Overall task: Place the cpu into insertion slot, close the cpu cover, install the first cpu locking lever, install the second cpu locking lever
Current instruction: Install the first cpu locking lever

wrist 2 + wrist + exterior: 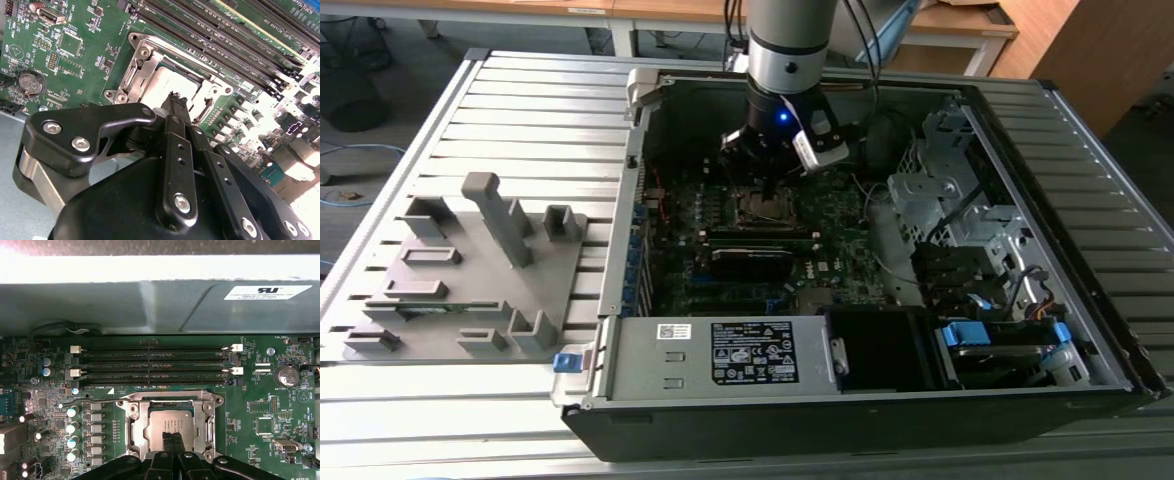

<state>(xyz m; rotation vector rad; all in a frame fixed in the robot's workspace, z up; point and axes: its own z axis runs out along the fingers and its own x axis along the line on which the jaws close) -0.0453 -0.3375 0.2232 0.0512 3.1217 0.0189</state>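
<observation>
Black linkage bars of the end effector (176, 100) are crowding the foreground in both wrist views, and its two slim fingers are pressing together, clenched with nothing showing between them. Directly under the tips the cpu (170, 424) is sitting in its socket on the green motherboard (250, 410), its dull metal top facing up; whether the tips are touching that top or hovering just above it cannot be told. Around the chip the cpu cover (142, 426) is lying flat, its silvery frame bordering the cpu on all sides and its window leaving the chip's top exposed. Beyond the tips in the first wrist view, four long memory slots (150, 365) are running across the board, near the socket, and a coin battery (289, 375) is sitting well off to one side of the end effector. In the exterior view the arm is reaching straight down into an open computer case (630, 190), with the end effector (767, 182) hanging over the cpu (770, 207). Well apart from it, toward the exterior view's left, a grey moulded fixture (467, 270) is resting on the slatted metal desk (520, 110).
</observation>
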